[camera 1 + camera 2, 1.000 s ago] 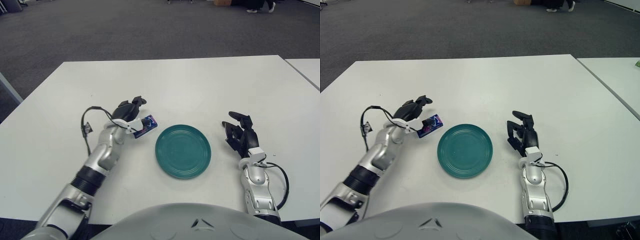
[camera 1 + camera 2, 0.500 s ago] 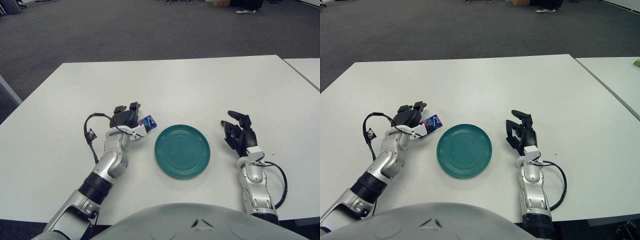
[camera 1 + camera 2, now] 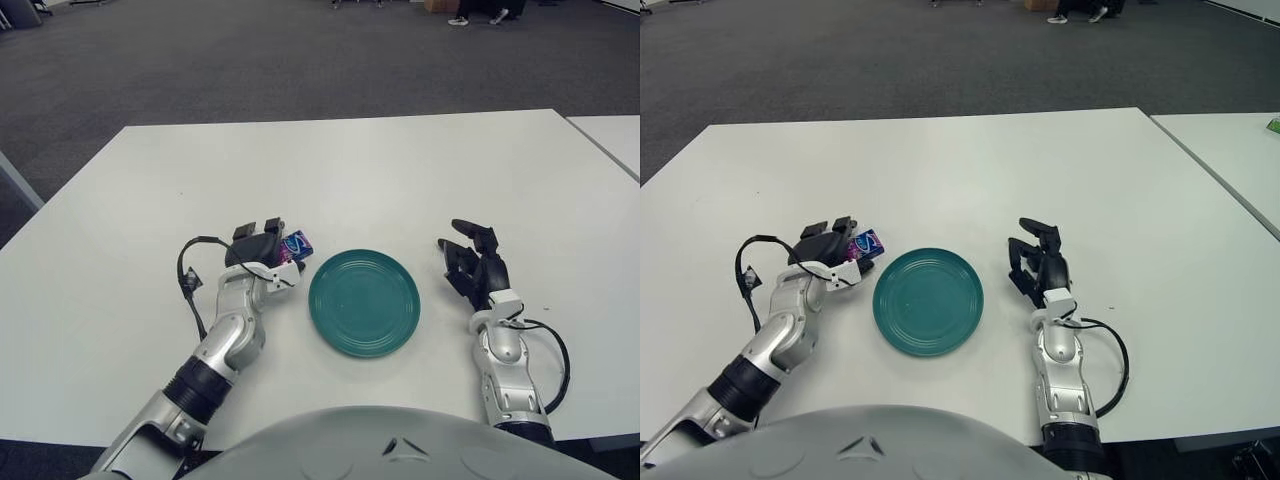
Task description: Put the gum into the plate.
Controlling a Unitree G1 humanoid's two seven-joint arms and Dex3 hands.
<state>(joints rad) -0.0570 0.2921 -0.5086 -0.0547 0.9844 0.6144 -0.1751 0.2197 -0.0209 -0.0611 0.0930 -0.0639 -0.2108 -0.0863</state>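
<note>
left robot hand (image 3: 262, 247) open at gum (image 3: 295, 245), drawn lower and nearer, beside plate (image 3: 364, 302)

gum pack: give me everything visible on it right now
The gum is a small flat rectangular pack, dark blue with purple and white print, the wrapper looking glossy. It looks closed and undamaged. It sits tilted, its far end pointing up and right toward the plate, just off the plate's upper-left rim and not on it. The left hand has its fingers spread open at the pack's near end, hiding that part. Whether the pack touches the table cannot be told.
</note>
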